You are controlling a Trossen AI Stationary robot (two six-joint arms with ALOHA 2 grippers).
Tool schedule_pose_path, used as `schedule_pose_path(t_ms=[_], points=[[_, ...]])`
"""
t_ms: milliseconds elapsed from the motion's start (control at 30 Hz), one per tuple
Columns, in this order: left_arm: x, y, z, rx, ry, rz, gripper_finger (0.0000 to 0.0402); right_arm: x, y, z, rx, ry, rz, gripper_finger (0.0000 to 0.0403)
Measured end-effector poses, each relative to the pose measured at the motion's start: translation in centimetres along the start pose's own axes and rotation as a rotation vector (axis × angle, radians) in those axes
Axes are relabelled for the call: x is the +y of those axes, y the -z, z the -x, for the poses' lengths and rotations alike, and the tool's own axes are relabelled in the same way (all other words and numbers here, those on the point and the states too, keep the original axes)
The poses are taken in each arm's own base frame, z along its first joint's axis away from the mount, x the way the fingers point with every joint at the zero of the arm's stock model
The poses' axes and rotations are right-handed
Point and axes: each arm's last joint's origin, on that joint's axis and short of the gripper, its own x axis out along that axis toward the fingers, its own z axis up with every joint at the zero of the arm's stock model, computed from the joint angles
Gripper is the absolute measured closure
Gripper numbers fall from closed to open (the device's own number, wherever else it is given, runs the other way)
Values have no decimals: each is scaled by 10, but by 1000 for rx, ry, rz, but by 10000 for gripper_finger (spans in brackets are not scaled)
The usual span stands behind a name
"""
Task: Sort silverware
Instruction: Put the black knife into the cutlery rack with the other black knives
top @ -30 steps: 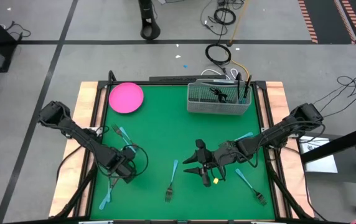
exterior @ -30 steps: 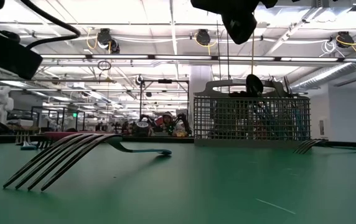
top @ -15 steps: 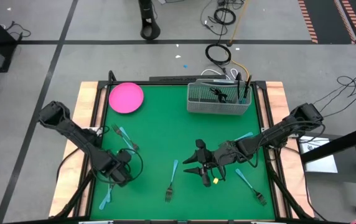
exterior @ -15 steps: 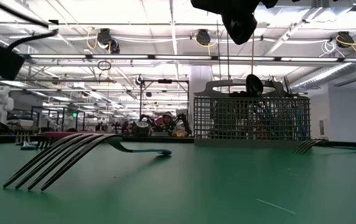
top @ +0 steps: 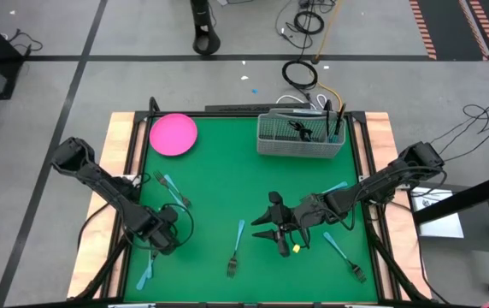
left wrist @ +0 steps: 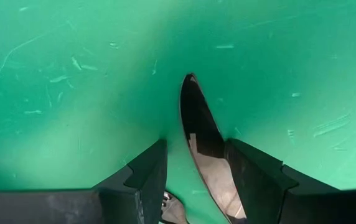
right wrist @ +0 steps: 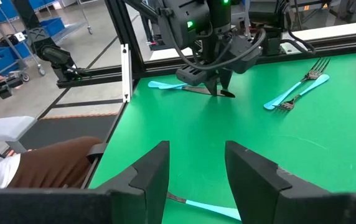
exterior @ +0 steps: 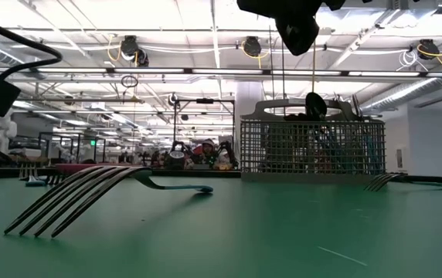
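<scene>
Green felt covers the worktop (top: pixel 227 188), seen from above with grey floor and cables around it. At the upper left of the green lies a round pink plate (top: pixel 173 134); at the upper right stands a grey mesh basket (top: pixel 300 137) with dark utensils upright in it. Blue-handled silverware lies scattered: two forks (top: pixel 169 188) at the left, a piece (top: pixel 147 272) at the lower left, a fork (top: pixel 237 251) at lower centre, another fork (top: pixel 345 257) at the lower right. The left gripper (top: pixel 161 239) sits low at the lower left of the worktop; the right gripper (top: pixel 270 229) hovers at lower centre, its fingers apart with nothing between them.

From worktop height, a large fork (exterior: pixel 90 193) lies at the left foreground, tines toward the camera, with the basket (exterior: pixel 311 147) behind at the right and a ceiling of lights beyond.

Looking past the left wrist, the two dark fingers (left wrist: pixel 144 180) stand apart around a knife blade (left wrist: pixel 203 137), whose tip points away over the green surface.

Past the right wrist, the fingers (right wrist: pixel 150 177) stand apart and empty; the left arm's gripper (right wrist: pixel 218 87) is farther off at the upper centre, with a crossed pair of forks (right wrist: pixel 299 90) to its right and a blue handle (right wrist: pixel 212 208) at the bottom edge. A person's brown-clad leg (right wrist: pixel 47 158) shows at the lower left.
</scene>
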Motion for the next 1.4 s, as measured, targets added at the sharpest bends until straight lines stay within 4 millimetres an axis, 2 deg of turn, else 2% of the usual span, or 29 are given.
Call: schedule_pose_path(t_ms=[467, 1400], points=[[-9, 1, 13, 13, -2, -33, 228, 0, 0, 0, 0, 0, 0, 259], [-10, 1, 10, 22, 30, -27, 228, 0, 0, 0, 1, 0, 1, 259]])
